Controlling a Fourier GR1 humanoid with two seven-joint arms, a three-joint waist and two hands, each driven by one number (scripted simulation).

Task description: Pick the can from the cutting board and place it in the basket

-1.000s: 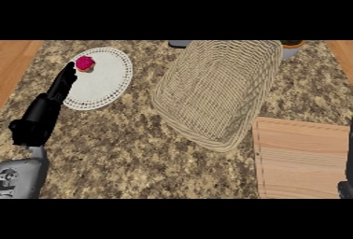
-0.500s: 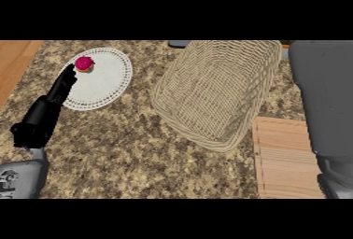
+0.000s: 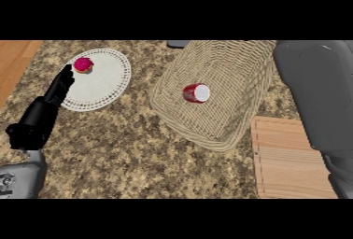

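Nearest: cutting board (image 3: pixel 293 158) bare, no can on it. L hand (image 3: pixel 43 112) rests on bench (image 3: pixel 117 149), fingers straight, holding nothing. R forearm (image 3: pixel 317 93) fills the right edge; R hand hidden, can't tell its state. Can (image 3: pixel 196 93) lies on its side in basket (image 3: pixel 228 126). Risk: forearm clips the basket rim when it pulls away, can rolls. Far: plate (image 3: pixel 103 88) w/ pink item (image 3: pixel 83 64).

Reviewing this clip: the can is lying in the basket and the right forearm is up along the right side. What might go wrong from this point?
1. The red can lies on its side on the sloping weave of the basket, so it may roll toward the rim.
2. The right forearm overlaps the basket's right edge in this view; pulling back, it might nudge the basket, perhaps against the cutting board. The right hand is not in view.
3. The left hand rests open over the plate near the pink cupcake; moving it could knock either.
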